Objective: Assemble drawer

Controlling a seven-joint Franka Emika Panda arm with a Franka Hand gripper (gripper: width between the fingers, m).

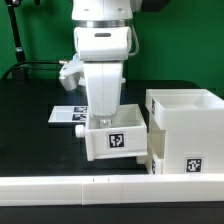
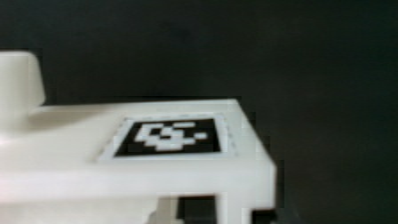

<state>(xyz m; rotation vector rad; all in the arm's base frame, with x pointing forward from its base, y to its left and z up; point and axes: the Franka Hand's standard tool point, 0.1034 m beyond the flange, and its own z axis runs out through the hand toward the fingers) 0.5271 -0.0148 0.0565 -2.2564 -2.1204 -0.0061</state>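
A small white drawer tray (image 1: 116, 141) with a black-and-white tag on its front is held above the black table, close against the exterior view's left side of the tall white housing (image 1: 186, 128). My gripper (image 1: 105, 121) reaches straight down into the tray, and its jaws look shut on the tray's wall. In the wrist view the tray's tagged face (image 2: 175, 137) fills the lower left of the frame with its knob (image 2: 18, 78) at one side, and my dark fingertips (image 2: 199, 207) just show at the edge. I see a second tray in the housing.
The marker board (image 1: 68, 114) lies flat on the table behind the tray. A long low white border rail (image 1: 100, 188) runs along the table's front edge. A green wall stands behind the table.
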